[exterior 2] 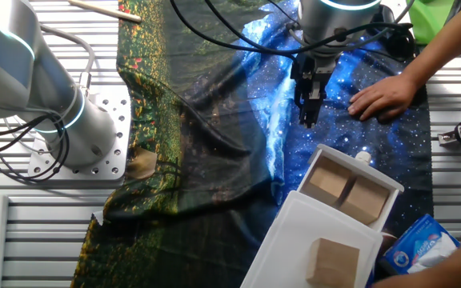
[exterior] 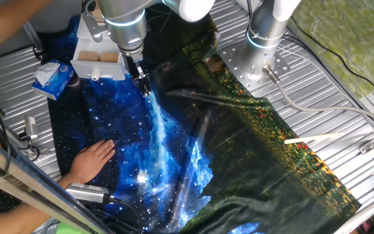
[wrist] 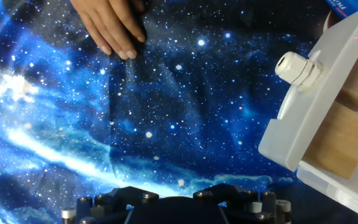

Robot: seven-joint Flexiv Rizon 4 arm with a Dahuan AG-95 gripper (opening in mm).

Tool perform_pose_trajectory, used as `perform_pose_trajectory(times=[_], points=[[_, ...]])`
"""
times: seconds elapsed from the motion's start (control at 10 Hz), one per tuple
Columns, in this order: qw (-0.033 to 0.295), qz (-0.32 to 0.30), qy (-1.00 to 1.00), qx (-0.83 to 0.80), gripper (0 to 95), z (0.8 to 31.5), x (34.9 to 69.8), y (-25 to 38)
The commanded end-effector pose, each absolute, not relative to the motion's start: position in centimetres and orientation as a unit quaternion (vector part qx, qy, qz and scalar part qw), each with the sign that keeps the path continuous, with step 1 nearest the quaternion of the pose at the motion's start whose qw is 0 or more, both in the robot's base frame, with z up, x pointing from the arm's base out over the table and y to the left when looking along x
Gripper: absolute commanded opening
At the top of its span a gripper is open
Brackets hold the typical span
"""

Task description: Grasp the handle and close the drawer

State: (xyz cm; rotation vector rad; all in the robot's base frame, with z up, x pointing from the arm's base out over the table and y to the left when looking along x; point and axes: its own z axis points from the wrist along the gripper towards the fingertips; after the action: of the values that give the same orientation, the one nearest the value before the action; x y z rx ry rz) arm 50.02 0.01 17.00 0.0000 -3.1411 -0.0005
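We see the gripper (exterior 2: 309,108) hanging above a starry blue galaxy cloth (exterior: 154,149) spread over the tabletop (exterior: 343,84). Its fingers (exterior: 143,83) point down, hold nothing and touch nothing; they stand wide open. The white drawer (exterior 2: 350,188) sits pulled open near the gripper, showing tan wooden blocks (exterior 2: 327,181) inside. Its round white handle (wrist: 296,68) sticks out from the front, apart from the fingers. A person's hand (exterior: 93,159) rests flat on the cloth. A blue-and-white tissue packet (exterior: 54,78) lies beside the drawer.
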Motion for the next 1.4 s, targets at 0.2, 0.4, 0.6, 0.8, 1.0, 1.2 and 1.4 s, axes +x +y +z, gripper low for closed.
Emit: perform_pose_trajectory(times=[0.2,0.4,0.6,0.8,1.0,1.2,1.4], points=[[-0.161,-0.068,-0.976,0.131,0.0,17.00,50.00,0.00],[-0.161,-0.067,-0.976,0.131,0.0,17.00,50.00,0.00],[-0.161,-0.067,-0.976,0.131,0.0,17.00,50.00,0.00],[-0.161,-0.067,-0.976,0.131,0.0,17.00,50.00,0.00],[-0.161,-0.066,-0.976,0.131,0.0,17.00,50.00,0.00],[-0.161,-0.066,-0.976,0.131,0.0,17.00,50.00,0.00],[-0.161,-0.066,-0.976,0.131,0.0,17.00,50.00,0.00]])
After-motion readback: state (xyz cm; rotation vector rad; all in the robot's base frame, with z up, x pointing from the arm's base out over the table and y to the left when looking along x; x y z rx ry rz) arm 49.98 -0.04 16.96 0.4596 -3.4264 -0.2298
